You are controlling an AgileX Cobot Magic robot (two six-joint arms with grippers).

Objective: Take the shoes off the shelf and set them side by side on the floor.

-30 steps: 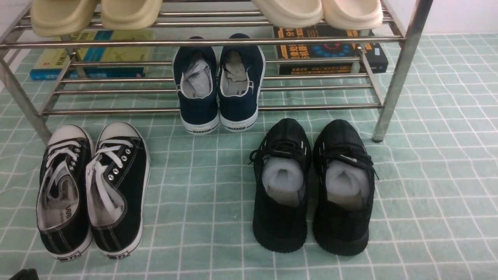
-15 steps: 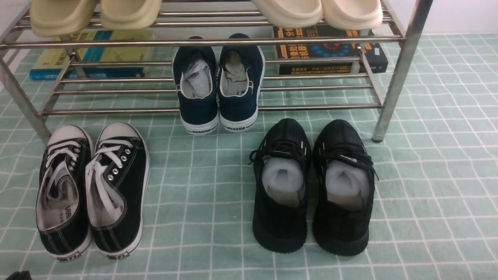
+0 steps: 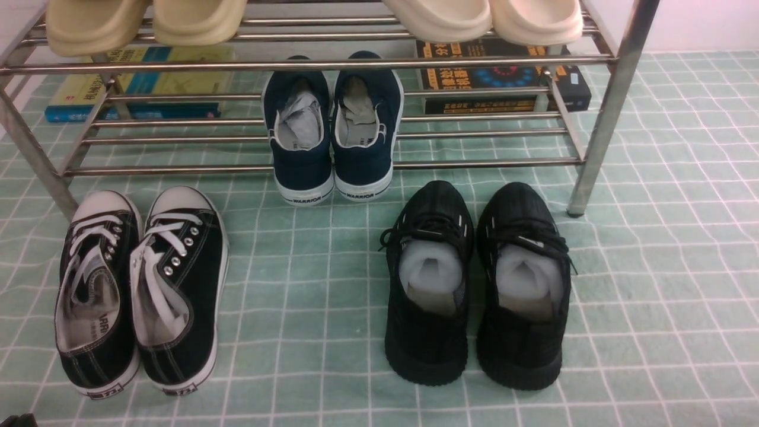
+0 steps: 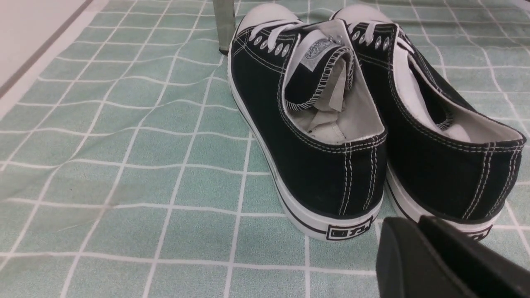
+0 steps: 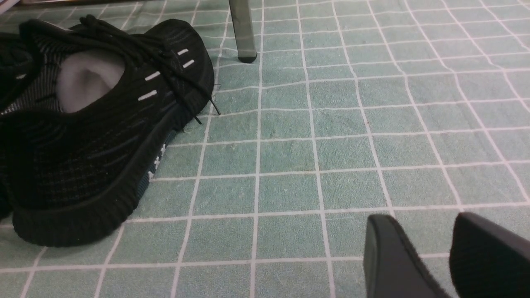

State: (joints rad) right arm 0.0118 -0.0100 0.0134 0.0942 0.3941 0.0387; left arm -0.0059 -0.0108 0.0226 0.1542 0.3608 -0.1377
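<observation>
Shoes: black canvas pair [image 3: 139, 290] with white laces and toe caps, standing on the floor [image 3: 308, 308] side by side, sides touching, toes toward the shelf, heels toward the robot; just in front of the shelf's front-left leg.
Shelf: metal tube rack [image 3: 332, 62], two tiers; front legs on the floor at both ends.
Navy pair: slip-ons [image 3: 332, 133] on the lower bars, mid-shelf, heels overhanging the front bar.
Black knit pair: sneakers [image 3: 477, 284] on the floor, in front of the shelf's right half, well apart from the canvas pair.
Upper tier: pale slippers [image 3: 145, 24], two pairs, one at each end.
Behind shelf: books [image 3: 504, 80] lying on the floor.
Left fingers: left gripper [image 4: 418, 225] close behind the canvas heels, nothing held; the two fingers lie together with no gap showing.
Right fingers: right gripper [image 5: 451, 231] low over bare floor beside the knit sneaker, parted slightly, holding nothing.
</observation>
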